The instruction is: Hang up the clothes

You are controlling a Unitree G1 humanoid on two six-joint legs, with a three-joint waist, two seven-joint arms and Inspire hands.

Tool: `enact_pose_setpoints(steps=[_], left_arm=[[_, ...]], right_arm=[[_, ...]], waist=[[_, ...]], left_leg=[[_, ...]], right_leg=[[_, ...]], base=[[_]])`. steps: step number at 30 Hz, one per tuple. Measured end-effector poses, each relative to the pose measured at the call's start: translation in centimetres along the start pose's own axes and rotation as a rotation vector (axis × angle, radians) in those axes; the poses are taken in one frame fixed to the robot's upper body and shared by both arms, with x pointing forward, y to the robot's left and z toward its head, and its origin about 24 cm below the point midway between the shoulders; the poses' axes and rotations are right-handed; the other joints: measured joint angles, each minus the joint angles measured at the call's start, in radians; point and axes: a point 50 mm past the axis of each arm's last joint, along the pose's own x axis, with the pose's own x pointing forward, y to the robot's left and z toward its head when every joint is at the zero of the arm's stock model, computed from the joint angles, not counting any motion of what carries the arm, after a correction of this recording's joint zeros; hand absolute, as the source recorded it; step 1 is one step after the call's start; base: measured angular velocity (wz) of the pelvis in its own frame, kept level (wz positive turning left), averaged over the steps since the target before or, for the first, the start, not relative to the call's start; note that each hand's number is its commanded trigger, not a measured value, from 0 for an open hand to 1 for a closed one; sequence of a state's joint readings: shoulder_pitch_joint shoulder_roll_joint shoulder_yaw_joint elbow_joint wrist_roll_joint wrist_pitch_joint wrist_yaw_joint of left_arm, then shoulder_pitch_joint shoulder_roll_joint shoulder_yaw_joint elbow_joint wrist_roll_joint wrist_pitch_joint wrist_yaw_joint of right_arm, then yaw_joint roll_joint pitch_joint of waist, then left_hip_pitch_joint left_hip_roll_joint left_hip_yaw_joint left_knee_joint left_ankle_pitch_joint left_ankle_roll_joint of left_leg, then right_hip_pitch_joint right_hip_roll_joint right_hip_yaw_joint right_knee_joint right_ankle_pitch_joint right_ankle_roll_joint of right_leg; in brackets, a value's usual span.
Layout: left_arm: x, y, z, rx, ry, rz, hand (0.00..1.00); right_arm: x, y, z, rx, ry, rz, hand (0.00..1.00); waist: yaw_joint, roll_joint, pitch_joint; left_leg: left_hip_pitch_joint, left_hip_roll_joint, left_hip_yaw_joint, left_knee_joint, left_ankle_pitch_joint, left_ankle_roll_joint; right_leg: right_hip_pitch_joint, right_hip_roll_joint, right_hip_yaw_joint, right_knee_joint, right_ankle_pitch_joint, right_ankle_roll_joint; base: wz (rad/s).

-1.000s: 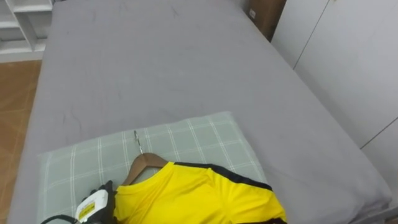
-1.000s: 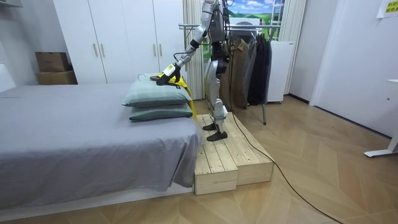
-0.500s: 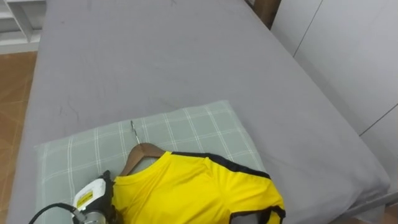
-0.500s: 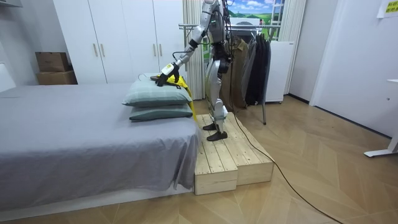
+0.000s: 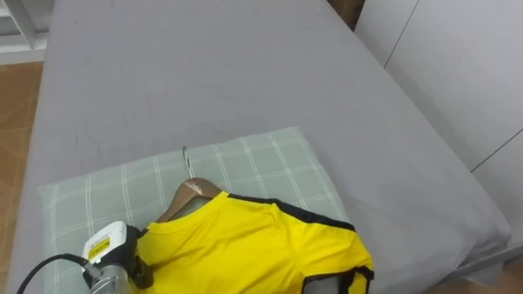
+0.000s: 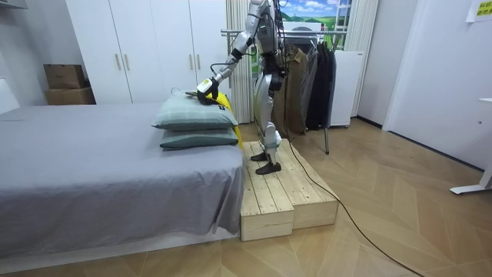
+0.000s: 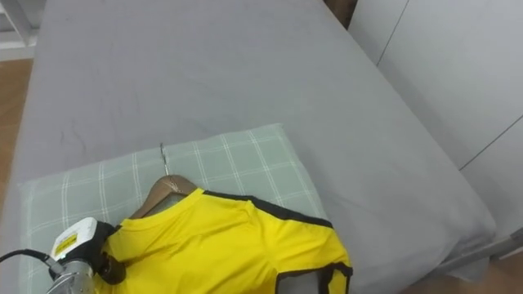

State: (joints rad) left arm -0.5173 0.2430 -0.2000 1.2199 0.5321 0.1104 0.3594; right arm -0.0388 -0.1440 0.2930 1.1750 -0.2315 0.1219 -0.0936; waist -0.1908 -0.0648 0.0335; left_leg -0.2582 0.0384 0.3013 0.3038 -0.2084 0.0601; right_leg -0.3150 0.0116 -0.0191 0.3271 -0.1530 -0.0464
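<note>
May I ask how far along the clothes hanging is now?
Under way: the yellow shirt is only partly on its wooden hanger, lying on the checked pillow. In hand: the left hand is at the shirt's shoulder. Left: getting it fully on the hanger, then hanging it on the clothes rack behind the robot.

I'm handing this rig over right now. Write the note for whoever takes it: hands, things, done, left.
Left hand: at the shoulder of the yellow shirt, next to the hanger. Whether it grips cannot be told.
Things: the shirt is only partly on the wooden hanger and lies on the checked pillow at the end of the grey bed. The hook points away from the robot.
Robot: stands on the wooden platform beside the bed, with the clothes rack behind it.
Under way: shirt onto hanger.
Left: get the shirt fully on the hanger, lift it, turn, hang it on the rack.
</note>
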Motion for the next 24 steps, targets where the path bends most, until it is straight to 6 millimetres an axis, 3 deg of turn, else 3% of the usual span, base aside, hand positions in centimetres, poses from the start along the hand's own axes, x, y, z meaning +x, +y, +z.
enact_pose_setpoints(steps=[16, 24], left_arm=[[-0.1, -0.4, -0.3, -0.019, 0.022, -0.033, 1.00], [-0.9, -2.1, -1.0, -0.052, 0.056, -0.085, 1.00]], right_arm=[[0.0, 0.0, 0.2, 0.076, -0.018, 0.001, 0.00], [-0.2, 0.3, -1.3, 0.076, 0.005, -0.011, 0.00]], waist=[[0.005, 0.007, -0.0026], [0.006, 0.032, -0.0136]], left_leg=[[0.041, -0.001, 0.001, -0.021, 0.001, -0.001], [0.110, -0.007, 0.002, -0.059, 0.007, -0.008]], right_leg=[[0.041, 0.005, 0.015, -0.025, 0.004, 0.002], [0.108, 0.006, 0.014, -0.058, 0.008, 0.003]], base=[[-0.01], [0.00]])
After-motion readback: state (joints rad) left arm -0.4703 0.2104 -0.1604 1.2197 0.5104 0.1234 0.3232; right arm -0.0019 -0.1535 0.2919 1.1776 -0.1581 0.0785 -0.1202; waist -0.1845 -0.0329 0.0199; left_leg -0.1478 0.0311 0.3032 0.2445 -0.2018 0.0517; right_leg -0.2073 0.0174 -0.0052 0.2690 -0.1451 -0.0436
